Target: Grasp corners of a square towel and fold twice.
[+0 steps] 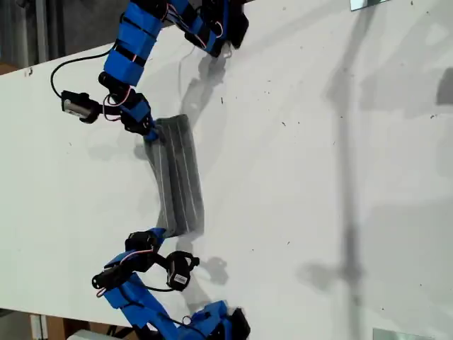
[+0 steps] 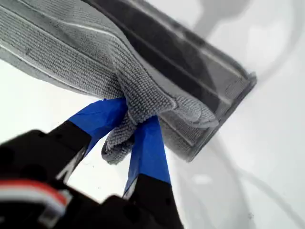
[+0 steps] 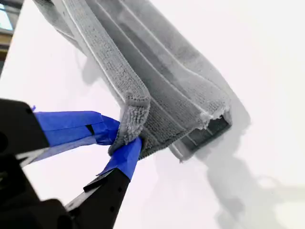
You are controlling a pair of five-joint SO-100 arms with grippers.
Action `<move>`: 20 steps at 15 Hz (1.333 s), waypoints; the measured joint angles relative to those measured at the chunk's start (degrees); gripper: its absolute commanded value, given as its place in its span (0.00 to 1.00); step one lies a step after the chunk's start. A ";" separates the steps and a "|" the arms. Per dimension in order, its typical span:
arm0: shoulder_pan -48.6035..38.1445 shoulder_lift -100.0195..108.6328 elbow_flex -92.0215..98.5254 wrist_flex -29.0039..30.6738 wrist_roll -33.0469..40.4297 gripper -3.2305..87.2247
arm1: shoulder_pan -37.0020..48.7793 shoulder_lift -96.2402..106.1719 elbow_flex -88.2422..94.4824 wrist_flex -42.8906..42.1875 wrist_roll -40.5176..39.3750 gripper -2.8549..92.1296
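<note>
The grey soft towel with thin white stripes (image 1: pixel 177 180) lies near the exterior view's left side of the white table (image 1: pixel 318 142), gathered into a narrow band whose long axis runs between the two arms, from the upper arm down to the lower one. Its middle sags toward the exterior view's right, and the far long edge rests on the table while the near edge is lifted at both ends.

Each end is held by a corner. In the first wrist view, my first gripper (image 2: pixel 136 126), with blue-taped jaws, is pinched tight on a bunched corner (image 2: pixel 125 136), the cloth folded over itself just beyond. In the second wrist view, my second gripper (image 3: pixel 125 140) is likewise clamped on a corner tip (image 3: pixel 131 121), the layers of the band stacking behind it.

I cannot tell from the wrist views which arm in the exterior view is first and which second. Both stand equally close to the towel, one at each end, wrists bent down toward the table. As I judge it, the coming move turns on laying both held corners down and letting them go, together.
</note>
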 measured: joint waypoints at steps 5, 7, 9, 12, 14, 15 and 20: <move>-9.93 -13.62 -13.89 -0.35 9.05 0.04 | 6.24 -1.05 -3.96 -6.42 -5.89 0.03; -14.41 -16.35 -13.97 -1.58 9.67 0.04 | 7.29 -3.87 -3.87 -10.81 -7.65 0.03; -18.63 -20.04 -13.97 -2.90 9.40 0.04 | 7.82 -10.81 -3.96 -11.78 -7.82 0.03; -19.69 -22.59 -13.97 -2.64 9.58 0.04 | 7.03 -14.41 -3.96 -10.55 -7.82 0.03; -18.28 -22.59 -14.33 -0.62 9.32 0.04 | 6.15 -14.41 -4.04 -7.65 -7.03 0.03; -16.70 -22.59 -14.33 0.88 9.67 0.04 | 5.98 -14.68 -4.83 -5.27 -6.06 0.03; -7.38 -20.39 -12.66 2.72 5.89 0.04 | 5.80 -17.49 -10.11 9.14 -2.90 0.03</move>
